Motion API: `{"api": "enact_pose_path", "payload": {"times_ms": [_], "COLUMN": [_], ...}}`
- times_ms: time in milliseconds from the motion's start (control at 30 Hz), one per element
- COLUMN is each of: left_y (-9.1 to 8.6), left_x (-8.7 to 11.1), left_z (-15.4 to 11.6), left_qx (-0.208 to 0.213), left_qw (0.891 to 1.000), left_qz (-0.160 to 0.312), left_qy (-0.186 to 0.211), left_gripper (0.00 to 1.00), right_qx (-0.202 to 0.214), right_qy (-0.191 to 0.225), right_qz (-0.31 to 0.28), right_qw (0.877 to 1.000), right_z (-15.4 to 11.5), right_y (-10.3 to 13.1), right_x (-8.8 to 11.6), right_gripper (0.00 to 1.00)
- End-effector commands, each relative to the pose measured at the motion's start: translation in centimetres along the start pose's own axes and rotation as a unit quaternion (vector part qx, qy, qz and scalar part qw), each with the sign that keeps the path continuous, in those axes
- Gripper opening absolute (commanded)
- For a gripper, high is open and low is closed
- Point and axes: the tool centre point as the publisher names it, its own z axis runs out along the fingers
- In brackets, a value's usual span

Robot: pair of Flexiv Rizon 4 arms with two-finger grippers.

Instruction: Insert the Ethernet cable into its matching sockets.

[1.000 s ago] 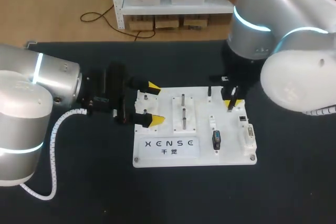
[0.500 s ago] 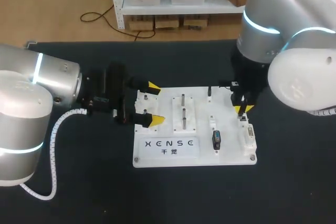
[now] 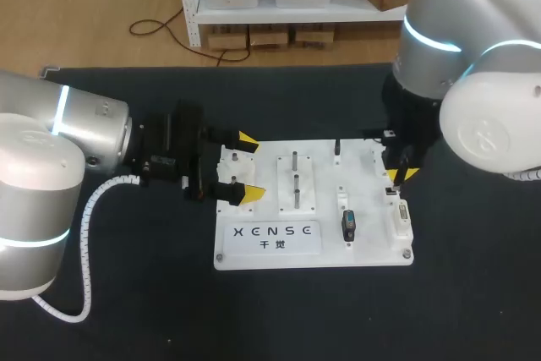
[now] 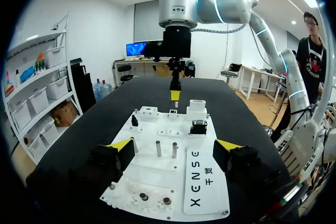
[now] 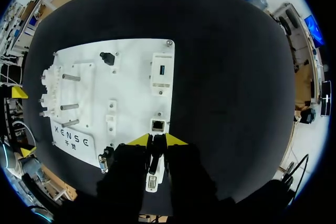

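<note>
A white board (image 3: 325, 154) lies mid-table. My right gripper (image 3: 397, 177) hangs upright over the board's right edge, shut on the dark Ethernet plug (image 5: 156, 153) that stands between its yellow tips. In the right wrist view the Ethernet socket (image 5: 157, 125) sits just ahead of the right gripper (image 5: 157, 140), close to the plug's end. My left gripper (image 3: 249, 166) lies level at the board's left edge, open, one finger on each side of the board's end and nothing held between them. From the left wrist view the left gripper (image 4: 174, 148) faces the right gripper (image 4: 174, 90) across the board (image 4: 157, 129).
On the board stand several metal pegs (image 3: 295, 179), a black connector (image 3: 348, 226), a small black post (image 3: 337, 148) and a white socket block (image 3: 401, 219) near the right edge. A blue-port block (image 5: 161, 70) lies beyond the Ethernet socket. Black tabletop surrounds the board.
My right gripper, still holding the plug, has moved right and toward the board's front along its right side. The left arm has stayed where it was.
</note>
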Motion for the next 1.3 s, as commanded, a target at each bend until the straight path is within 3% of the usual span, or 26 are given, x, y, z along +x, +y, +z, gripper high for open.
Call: {"api": "enact_pose_path", "payload": {"times_ms": [33,1300], "left_y": [-0.1,-0.1], "left_x": [0.2,0.2], "left_z": [0.0,0.0], "left_qx": [-0.002,-0.002], "left_qw": [1.0,1.0], "left_qz": [0.001,0.001], "left_qy": [-0.003,-0.003], "left_gripper": [1.0,1.0], "right_qx": [-0.001,-0.005], "right_qy": [0.005,0.017], "right_qz": [-0.003,-0.016], "right_qw": [1.0,1.0], "right_z": [0.3,1.8], "right_y": [0.0,0.0], "right_x": [-0.5,-1.2], "right_gripper": [0.0,0.0]}}
